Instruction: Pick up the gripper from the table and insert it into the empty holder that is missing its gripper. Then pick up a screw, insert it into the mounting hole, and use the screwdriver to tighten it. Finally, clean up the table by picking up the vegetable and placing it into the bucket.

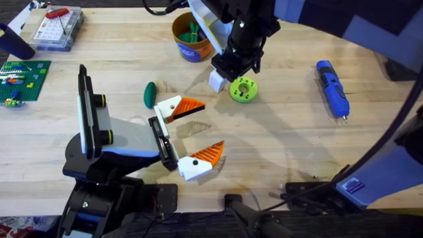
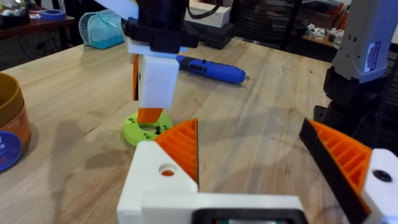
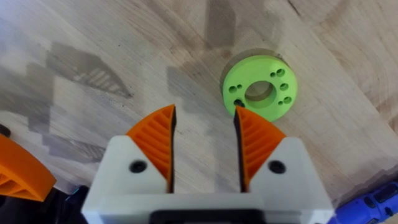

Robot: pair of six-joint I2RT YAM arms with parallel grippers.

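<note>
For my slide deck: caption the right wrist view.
Open right pincer hovers above wooden table, its orange pads beside the lime-green holed disc.

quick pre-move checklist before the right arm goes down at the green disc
1. Right gripper jaws open and holding nothing: ok.
2. Right gripper lined up over the lime-green round plastic disc: not ok, the disc sits off to one side of the jaws.
3. Disc's centre hole free: ok.
4. Left gripper apart from the disc, jaws open: ok.
5. Bright blue pen-shaped screwdriver lying apart on the wooden table: ok.
6. Screw in a disc hole: cannot tell.
</note>
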